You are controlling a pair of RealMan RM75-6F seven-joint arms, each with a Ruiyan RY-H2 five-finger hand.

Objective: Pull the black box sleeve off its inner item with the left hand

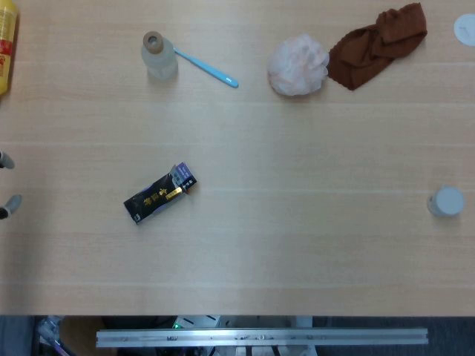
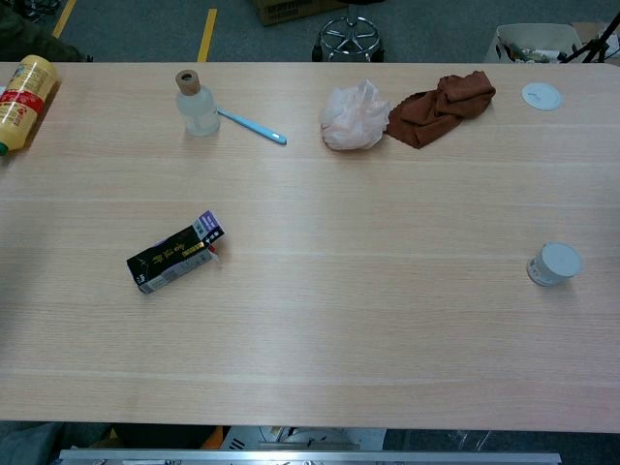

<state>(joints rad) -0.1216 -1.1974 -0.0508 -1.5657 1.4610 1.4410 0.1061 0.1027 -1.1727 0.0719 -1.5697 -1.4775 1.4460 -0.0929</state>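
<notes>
A pale wood-grain bench [image 2: 387,320] fills both views, its near edge over a metal rail [image 1: 260,337] and its far edge against grey floor marked with yellow stripes [image 2: 208,21], where a chair's star base [image 2: 351,37] stands.

On the far right part of the bench a crumpled brown cloth [image 1: 378,44] touches a white bunched plastic bag [image 1: 297,65]. At the far left edge lies a yellow bottle [image 2: 24,97], cut off in the head view.

The black box sleeve [image 1: 152,199] lies flat on the left half of the bench, well apart from everything else. Its long axis runs on a diagonal, the black end toward the near left and the other end toward the far right, where the purple inner item [image 1: 184,176] pokes out of it. Gold print runs along the sleeve; it is too small to read.

Further back stands a clear bottle with a cork [image 1: 159,58], a blue-handled toothbrush [image 1: 208,68] lying just beside it. A small white-lidded jar [image 2: 553,263] sits alone at the near right, and a white disc [image 2: 542,95] lies at the far right.

At the left edge of the head view only two grey fingers [image 1: 9,204] of the left hand show, apart from each other and holding nothing in sight; the rest of the hand is cut off. The right hand appears in neither view.
</notes>
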